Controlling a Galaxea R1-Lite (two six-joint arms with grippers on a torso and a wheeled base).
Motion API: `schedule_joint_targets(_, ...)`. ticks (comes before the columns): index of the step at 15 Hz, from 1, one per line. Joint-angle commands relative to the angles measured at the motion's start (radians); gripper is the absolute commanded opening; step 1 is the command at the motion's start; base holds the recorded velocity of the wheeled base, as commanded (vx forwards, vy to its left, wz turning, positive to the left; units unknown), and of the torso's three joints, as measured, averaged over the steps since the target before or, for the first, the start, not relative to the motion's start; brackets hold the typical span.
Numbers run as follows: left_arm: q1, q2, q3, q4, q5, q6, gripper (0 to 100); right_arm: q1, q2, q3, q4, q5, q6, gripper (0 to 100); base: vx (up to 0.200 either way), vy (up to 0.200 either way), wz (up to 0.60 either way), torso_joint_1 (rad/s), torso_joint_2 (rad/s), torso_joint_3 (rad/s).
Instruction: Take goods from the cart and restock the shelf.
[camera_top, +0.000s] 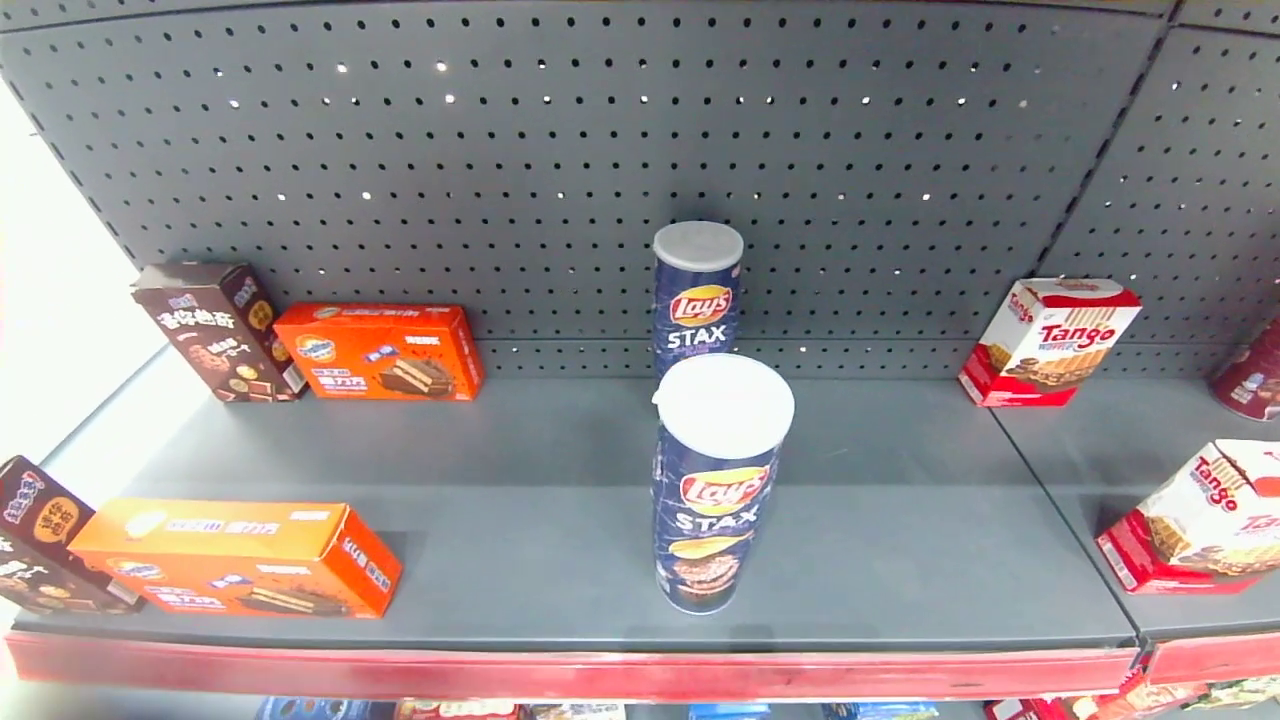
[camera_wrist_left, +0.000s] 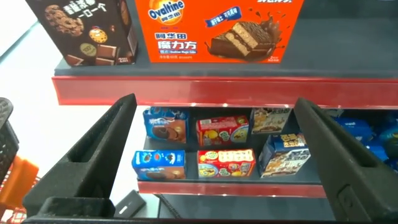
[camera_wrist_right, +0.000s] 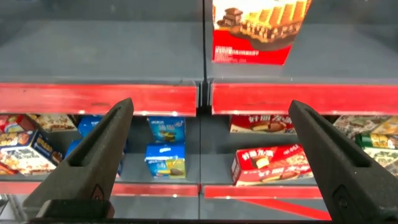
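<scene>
Shelf stock is sparse, and both hands are empty. Nearest, the left hand hangs with its two dark fingers spread wide and nothing between them, facing lower tiers of small snack boxes. The right hand is spread just as wide and equally bare, facing the seam where two shelf sections meet. A dark mesh corner shows beside the left hand. It may be the cart, but too little is visible to be sure.

Behind the red front lip, the front row runs from the robot's left. It starts with a front brown box and, just beside it, a front orange box. Then comes a wide gap, an upright front chip can, another gap, and a tilted front wafer box. Farther back, along the pegboard, stand a rear brown box and a rear orange box. A rear chip can stands directly behind the front one, and a rear wafer box is at the right.

The step in hand appears to be fetching the next item from the cart. To do it well, grip the item squarely and carry it over the red lip. Set it in one of the bare gaps beside its own kind, well apart from the tall front can, which would tip easily.
</scene>
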Motion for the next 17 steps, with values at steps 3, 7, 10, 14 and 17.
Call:
schedule_joint_targets(3,0.000,0.000,0.000,-0.001,0.001,-0.001,100,0.000,0.002,0.000,-0.002,0.000,-0.001,100,0.000,0.000,0.00,0.000,0.00,0.000)
schedule_joint_targets(7,0.000,0.000,0.000,-0.001,0.001,-0.001,100,0.000,0.002,0.000,-0.002,0.000,-0.001,100,0.000,0.000,0.00,0.000,0.00,0.000)
schedule_joint_targets(10,0.000,0.000,0.000,-0.001,0.002,0.000,100,0.000,0.002,0.000,-0.002,0.000,-0.001,100,0.000,0.000,0.00,0.000,0.00,0.000)
schedule_joint_targets(14,0.000,0.000,0.000,-0.001,0.002,-0.001,100,0.000,0.002,0.000,-0.002,0.000,-0.001,100,0.000,0.000,0.00,0.000,0.00,0.000)
schedule_joint_targets(17,0.000,0.000,0.000,-0.001,0.002,0.000,100,0.000,0.002,0.000,-0.002,0.000,-0.005,100,0.000,0.000,0.00,0.000,0.00,0.000)
